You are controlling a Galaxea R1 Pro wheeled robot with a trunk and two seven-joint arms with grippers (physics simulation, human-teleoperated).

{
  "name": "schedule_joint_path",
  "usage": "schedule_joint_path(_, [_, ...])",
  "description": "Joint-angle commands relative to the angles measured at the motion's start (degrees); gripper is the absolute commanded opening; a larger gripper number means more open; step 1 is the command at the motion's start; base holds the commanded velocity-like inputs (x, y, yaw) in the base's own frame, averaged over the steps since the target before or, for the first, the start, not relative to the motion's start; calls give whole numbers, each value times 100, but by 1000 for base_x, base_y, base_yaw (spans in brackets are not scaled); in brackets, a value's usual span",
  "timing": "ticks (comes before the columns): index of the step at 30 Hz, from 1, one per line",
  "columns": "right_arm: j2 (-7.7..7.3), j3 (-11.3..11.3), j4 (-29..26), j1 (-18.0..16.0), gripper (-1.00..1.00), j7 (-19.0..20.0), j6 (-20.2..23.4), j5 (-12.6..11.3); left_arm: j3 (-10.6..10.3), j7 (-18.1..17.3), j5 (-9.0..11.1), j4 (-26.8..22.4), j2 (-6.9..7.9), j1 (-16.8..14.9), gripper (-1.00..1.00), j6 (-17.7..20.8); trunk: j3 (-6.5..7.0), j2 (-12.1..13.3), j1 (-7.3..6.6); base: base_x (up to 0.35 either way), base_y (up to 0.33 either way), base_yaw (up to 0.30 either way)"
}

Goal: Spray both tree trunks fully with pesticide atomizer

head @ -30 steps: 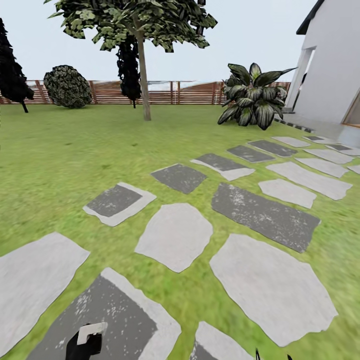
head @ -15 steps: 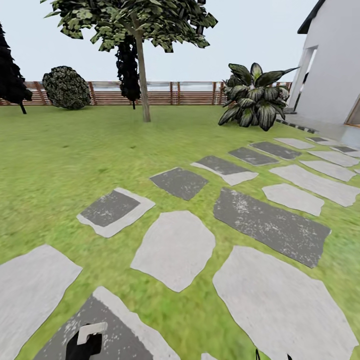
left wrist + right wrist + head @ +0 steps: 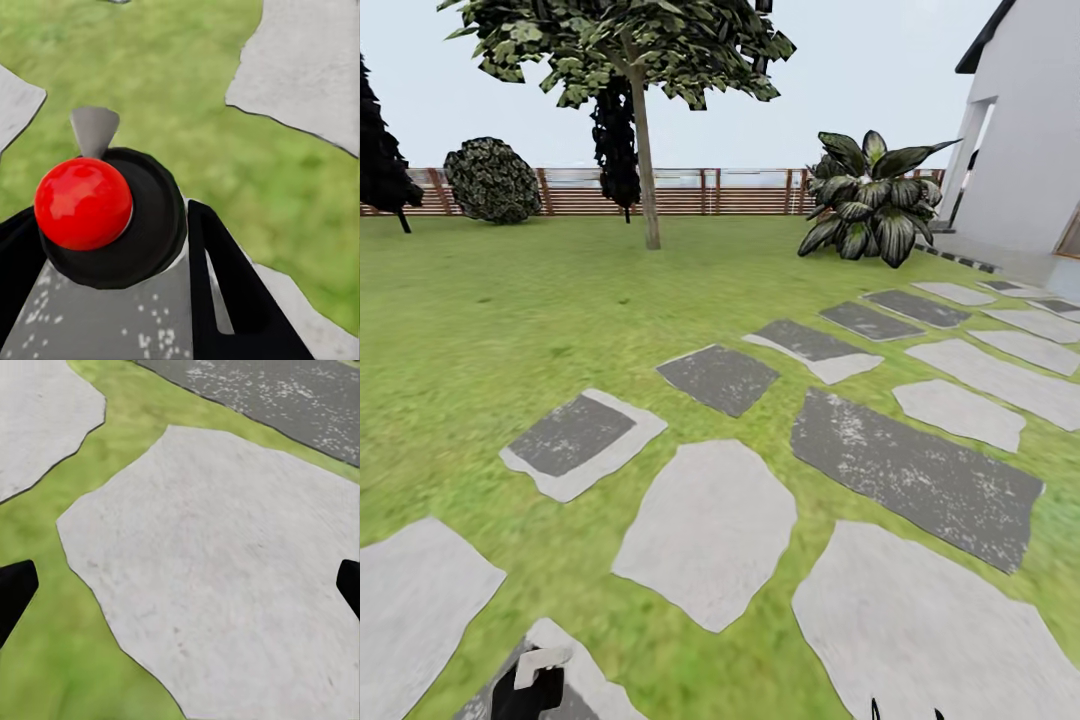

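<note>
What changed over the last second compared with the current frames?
The whole head view shifted: paving stones slid toward its lower edge, so the camera moved forward, not the things. Unchanged: the left claw stays shut on the red-knobbed black atomizer, and the right claw stays open over a pale grey paving stone.

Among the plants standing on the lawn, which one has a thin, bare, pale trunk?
The leafy tree in mid-lawn: its slim pale trunk is bare below the crown, unlike the round shrub and the broad-leaved plant.

- The lawn (image 3: 480, 330) carried pale and dark grey stepping stones (image 3: 705, 525) set flat in it.
- A broad-leaved plant (image 3: 870, 200) stood near its far edge.
</note>
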Motion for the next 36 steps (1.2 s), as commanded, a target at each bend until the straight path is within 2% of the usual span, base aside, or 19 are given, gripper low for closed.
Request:
schedule_joint_path(1, [0,-1,3,-3,100,-11,-13,5,-1,8,13,4,0,-3,-100,-17,-5,-2,2,339,0,0])
schedule_joint_path(36, [0,-2,3,-3,100,-11,-13,7,-1,8,7,4,0,-3,-100,-22,-5,-2,2,339,0,0])
